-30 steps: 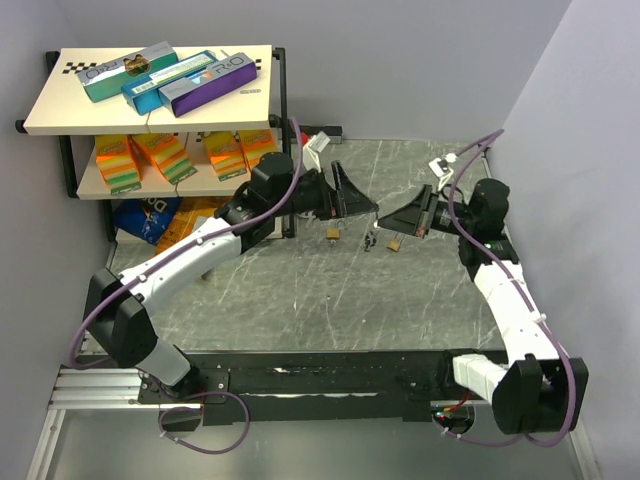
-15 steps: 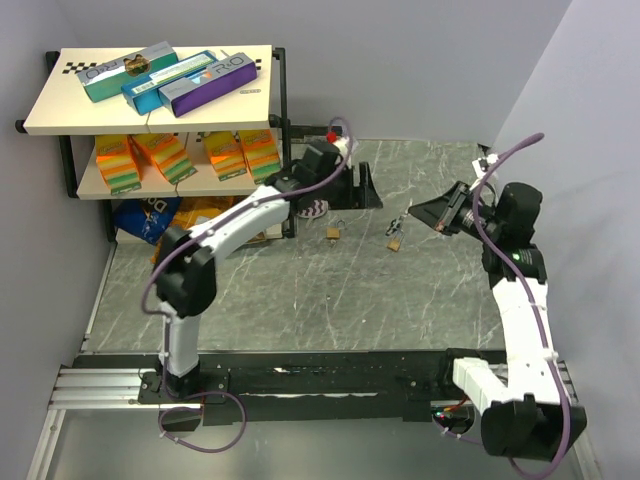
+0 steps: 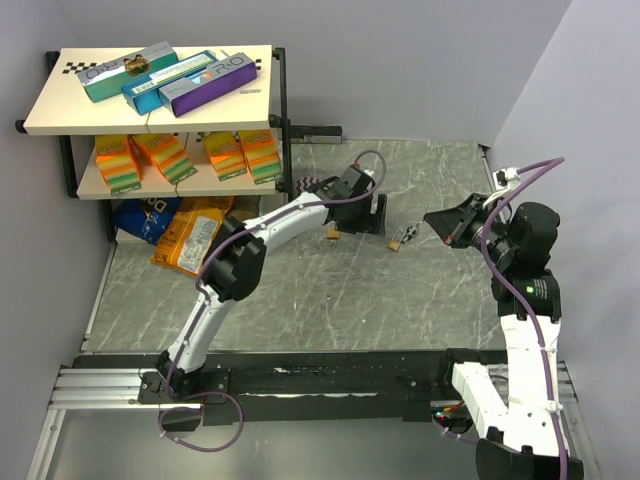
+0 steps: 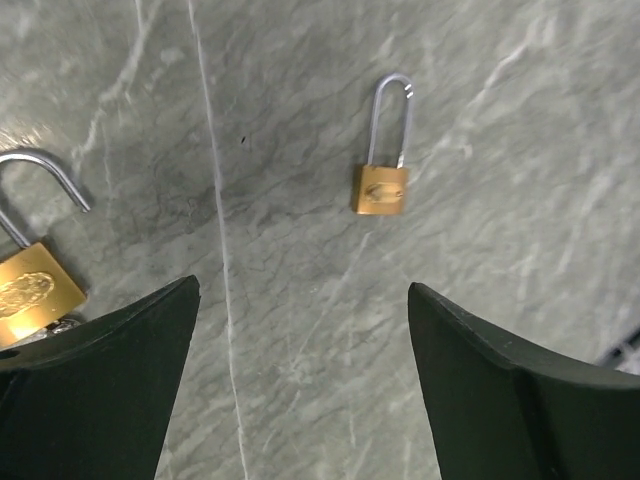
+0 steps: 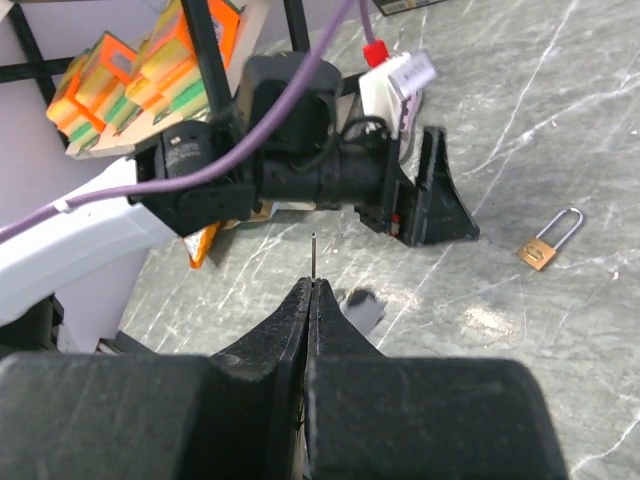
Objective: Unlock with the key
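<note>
Grey-green marbled counter (image 3: 300, 300) runs between pale walls. The right gripper (image 5: 312, 287) has its jaws pressed together on the key (image 5: 313, 258). Only a thin dark sliver of it pokes out, pointing to twelve o'clock in the wrist view. The left gripper (image 4: 303, 300) has its jaws wide apart with bare counter between them. At one o'clock from that gap lies a closed padlock (image 4: 382, 188), apart from both fingers. At nine o'clock an open padlock (image 4: 30, 288), one end of its shackle free, sits just beside the left finger. Seen from above, a two-tier shelf (image 3: 150, 110) carrying boxes (image 3: 165, 75) stands at the counter's ten o'clock.
</note>
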Motion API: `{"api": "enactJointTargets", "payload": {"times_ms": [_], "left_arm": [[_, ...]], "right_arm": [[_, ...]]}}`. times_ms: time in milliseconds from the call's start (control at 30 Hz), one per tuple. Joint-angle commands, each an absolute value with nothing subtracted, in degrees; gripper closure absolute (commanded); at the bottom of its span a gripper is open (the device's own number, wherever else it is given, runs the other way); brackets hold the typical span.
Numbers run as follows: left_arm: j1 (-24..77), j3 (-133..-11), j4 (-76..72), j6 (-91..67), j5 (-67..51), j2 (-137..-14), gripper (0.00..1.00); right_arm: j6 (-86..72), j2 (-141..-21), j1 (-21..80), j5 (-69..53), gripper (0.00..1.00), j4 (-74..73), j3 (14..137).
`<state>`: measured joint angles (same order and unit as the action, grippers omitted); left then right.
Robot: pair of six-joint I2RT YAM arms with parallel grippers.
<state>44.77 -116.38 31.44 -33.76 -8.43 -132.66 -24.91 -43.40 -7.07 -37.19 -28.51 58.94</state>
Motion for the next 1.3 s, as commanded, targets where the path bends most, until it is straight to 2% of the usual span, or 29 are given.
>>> {"api": "enactJointTargets", "payload": {"times_ms": [0, 467, 867, 1133, 1267], "left_arm": [[46.75, -121.19, 34.01, -30.42, -3.44, -135.43, 0.12], [50.27, -123.31, 31.82, -27.16, 0.09, -142.2, 0.18], [53.96, -123.4, 26.72, -29.88, 12.02, -146.42, 0.18], [55.9, -125.24, 25.84, -31.9, 15.56, -150.73, 0.2], [56.6, -125.07, 25.05, -31.2, 16.34, -151.0, 0.25]], "right_arm": [[-24.61, -42.54, -7.47, -36.12, 1.0, -27.78, 59.59], [-26.01, -42.01, -7.3, -38.41, 1.0, -26.28, 57.39], [-28.12, -40.78, -7.38, -39.2, 1.0, -27.25, 54.15], [-29.18, -40.96, -6.42, -39.99, 1.0, -25.84, 52.3], [-29.53, -41.13, -5.71, -39.99, 1.0, -25.05, 52.21]]}}
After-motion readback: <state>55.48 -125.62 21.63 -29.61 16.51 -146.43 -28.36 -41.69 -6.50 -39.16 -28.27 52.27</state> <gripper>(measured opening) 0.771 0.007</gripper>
